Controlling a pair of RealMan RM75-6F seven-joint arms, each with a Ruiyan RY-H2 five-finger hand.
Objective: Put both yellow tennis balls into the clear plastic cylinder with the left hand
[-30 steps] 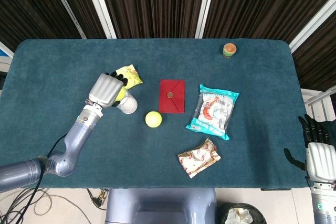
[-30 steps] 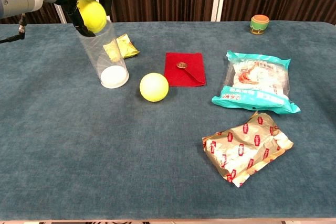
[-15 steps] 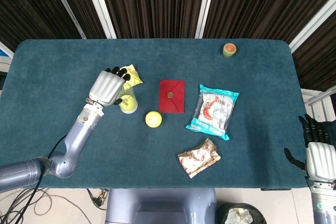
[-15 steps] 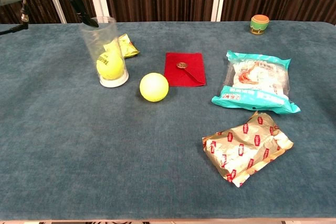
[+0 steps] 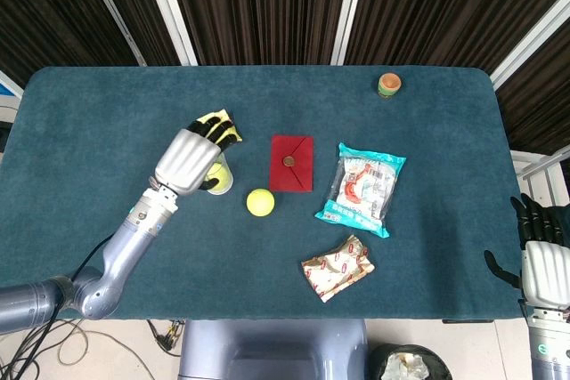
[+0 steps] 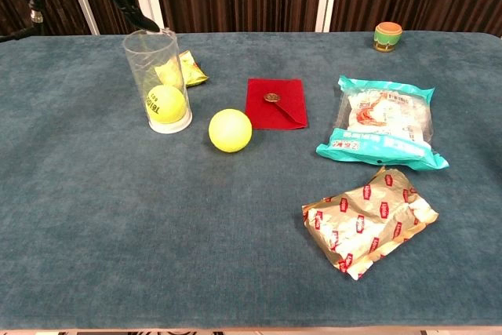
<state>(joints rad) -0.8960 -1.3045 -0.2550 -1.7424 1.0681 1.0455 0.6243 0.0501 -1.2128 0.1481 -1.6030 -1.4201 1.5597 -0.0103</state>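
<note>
My left hand (image 5: 190, 159) hovers empty, fingers spread, above the clear plastic cylinder (image 6: 157, 80) holding one ball, and the second tennis ball (image 5: 259, 202) lies just right, nearer this hand.

two tennis balls (image 6: 230, 130) (image 6: 166, 103), one cylinder (image 6: 157, 80), three snack packets (image 6: 383, 122) (image 6: 367, 220) (image 6: 189, 68)

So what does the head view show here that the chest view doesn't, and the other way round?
Only the head view shows the right robot hand at the table's edge and the whole left robot hand, open above the clear cylinder. Only the chest view shows the printing on the first tennis ball resting at the cylinder's bottom, with just the left fingertips above. Both show the second ball, red envelope and snack packets.
</note>
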